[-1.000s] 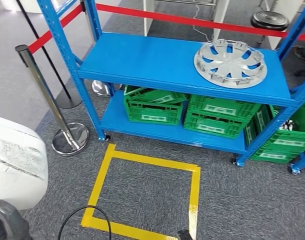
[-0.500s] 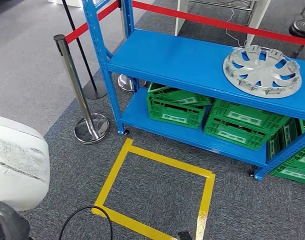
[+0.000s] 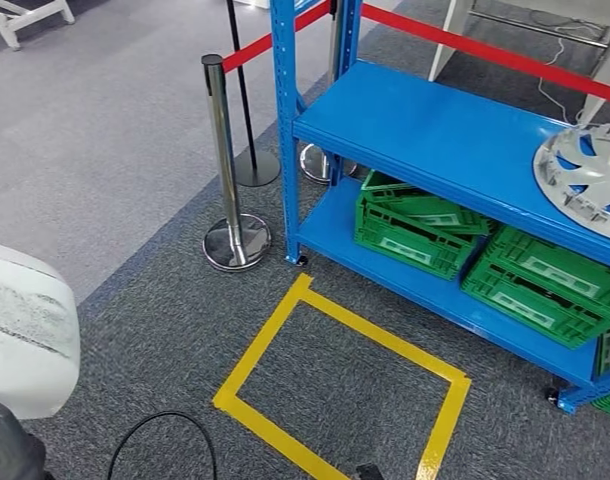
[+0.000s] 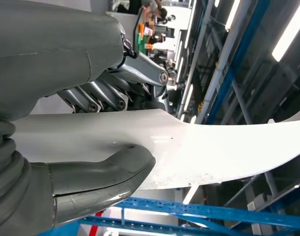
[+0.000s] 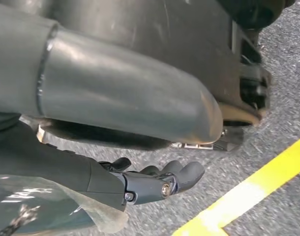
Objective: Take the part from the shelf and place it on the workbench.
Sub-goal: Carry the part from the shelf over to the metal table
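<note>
White part (image 4: 215, 147) in left hand (image 4: 104, 142)

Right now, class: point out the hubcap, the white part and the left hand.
hubcap (image 3: 589, 180), head view, a spoke
white part (image 4: 200, 150), left wrist view, its flat face
left hand (image 4: 104, 142), left wrist view, beside the thumb

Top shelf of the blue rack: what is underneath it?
Under the top shelf, green crates sit on the lower shelf. Their contents are hidden by the shelf above.
</note>
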